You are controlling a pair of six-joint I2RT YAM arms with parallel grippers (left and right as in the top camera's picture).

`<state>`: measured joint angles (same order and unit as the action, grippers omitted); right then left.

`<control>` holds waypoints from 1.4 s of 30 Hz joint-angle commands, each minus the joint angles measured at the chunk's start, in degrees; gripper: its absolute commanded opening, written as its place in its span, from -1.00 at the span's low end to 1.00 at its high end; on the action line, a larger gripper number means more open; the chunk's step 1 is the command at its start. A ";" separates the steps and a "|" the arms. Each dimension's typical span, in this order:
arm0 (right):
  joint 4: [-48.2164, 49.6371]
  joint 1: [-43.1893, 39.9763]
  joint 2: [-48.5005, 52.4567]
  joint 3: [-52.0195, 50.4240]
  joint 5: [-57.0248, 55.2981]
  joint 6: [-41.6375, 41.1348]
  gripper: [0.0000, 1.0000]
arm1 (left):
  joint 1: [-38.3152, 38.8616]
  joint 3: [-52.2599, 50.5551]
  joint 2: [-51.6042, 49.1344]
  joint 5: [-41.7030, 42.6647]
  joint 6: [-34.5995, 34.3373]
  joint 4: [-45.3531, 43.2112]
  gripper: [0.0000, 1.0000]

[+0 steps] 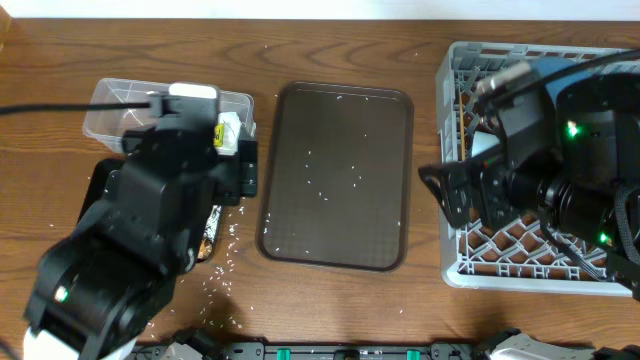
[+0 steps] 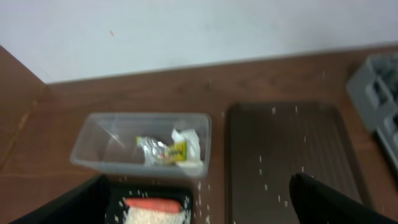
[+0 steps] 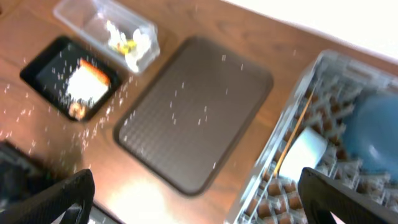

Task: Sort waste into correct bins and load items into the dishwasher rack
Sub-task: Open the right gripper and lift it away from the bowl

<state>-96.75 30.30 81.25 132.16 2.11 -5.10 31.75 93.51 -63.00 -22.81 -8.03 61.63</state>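
The left gripper (image 2: pixel 198 182) hangs with its two fingers spread wide and nothing between them, above the shallow black rectangular tray (image 3: pixel 38 70), which lies at 8 o'clock of the large dark brown serving tray (image 1: pixel 385 150). The right gripper (image 3: pixel 198 177) is likewise spread and empty, at the 9 o'clock edge of the large square grey plastic dishwasher rack (image 1: pixel 452 150). In the black tray lie the orange carrot (image 3: pixel 94 73), a heap of white rice (image 3: pixel 84 92) and the brown food lump (image 3: pixel 76 111). The clear rectangular plastic tub (image 2: pixel 93 140), at the serving tray's 10 o'clock, holds the yellow-green snack wrapper (image 2: pixel 163 151) and the crumpled white tissue (image 2: pixel 189 144). The large dark blue dish (image 3: pixel 373 134) and the white bowl (image 3: pixel 305 149) sit in the rack; the cups I cannot pick out. What looks left to sort is the scattered white rice grains (image 2: pixel 260 158), strewn over the serving tray and on the wooden table (image 1: pixel 330 40) around the black tray. I judge them tiny, light and hard, apt to roll or skip from between stiff fingers, so pinching them singly looks unpromising. The serving tray seems stiff and light, with a raised lip. The surer hold would be on that lip midway along a long side, fingers astride it, then a slow tilt, since a quick one would likely fling the grains.
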 commanded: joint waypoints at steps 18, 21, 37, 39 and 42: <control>0.48 1.07 1.20 -0.28 0.50 0.48 0.98 | -8.28 6.47 3.15 11.45 1.38 14.69 0.96; 0.50 1.07 1.20 -0.28 0.55 0.46 0.99 | -8.28 6.47 3.17 11.45 1.38 14.67 0.96; -0.24 1.07 1.14 -0.28 -0.48 1.64 0.98 | -8.28 6.47 3.15 11.45 1.38 14.67 0.96; 0.33 1.07 1.05 -0.28 -4.13 2.91 0.98 | -8.28 6.47 3.15 11.45 1.38 14.67 0.96; 1.97 1.05 0.74 -0.28 -9.49 3.41 0.99 | -8.28 6.47 3.15 11.45 1.38 14.67 0.96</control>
<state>-95.46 30.30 82.48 131.96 -1.06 -3.62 23.77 99.53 -60.01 -11.92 -7.20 76.12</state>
